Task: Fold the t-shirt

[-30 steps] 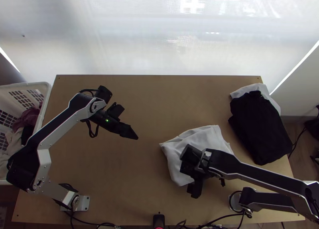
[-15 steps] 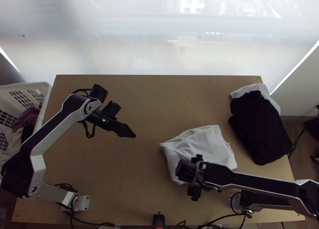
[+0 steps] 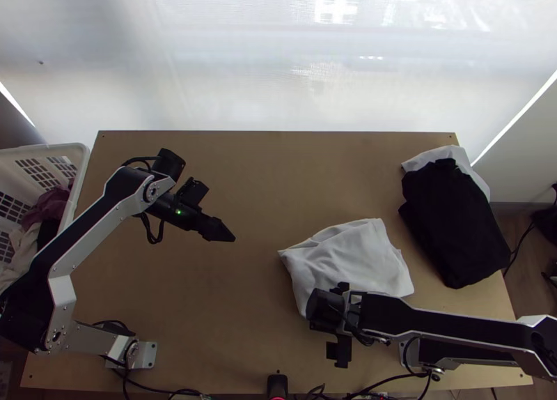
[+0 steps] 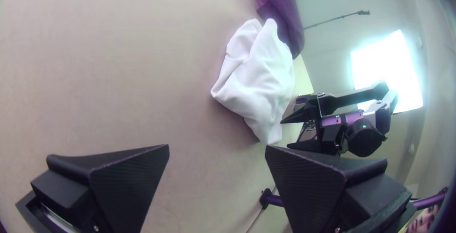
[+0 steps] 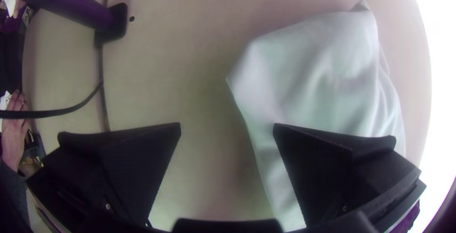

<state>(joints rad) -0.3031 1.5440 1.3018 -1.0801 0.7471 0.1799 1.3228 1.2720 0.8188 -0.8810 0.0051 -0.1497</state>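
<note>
- White T-shirt [image 3: 355, 254]: loosely folded, toward bench's [image 3: 264, 170] near right corner.
- Left end effector [image 3: 232, 239]: wide, bench's left half.
- Right end effector [image 3: 337, 322]: wide, T-shirt's near edge.

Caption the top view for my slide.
Two robot arms at a wooden table, the right gripper near a folded white cloth.

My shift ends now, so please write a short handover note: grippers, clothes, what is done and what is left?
Left gripper: open, empty, over the table.
Right gripper: open, holding nothing, by the white shirt's near edge.
White shirt: on the table, compact but creased, outline uneven.
Black garment: at the table's right side, over another white cloth.
Done: shirt looks at least partly folded.
Left: probably finish folding, straighten edges.
</note>
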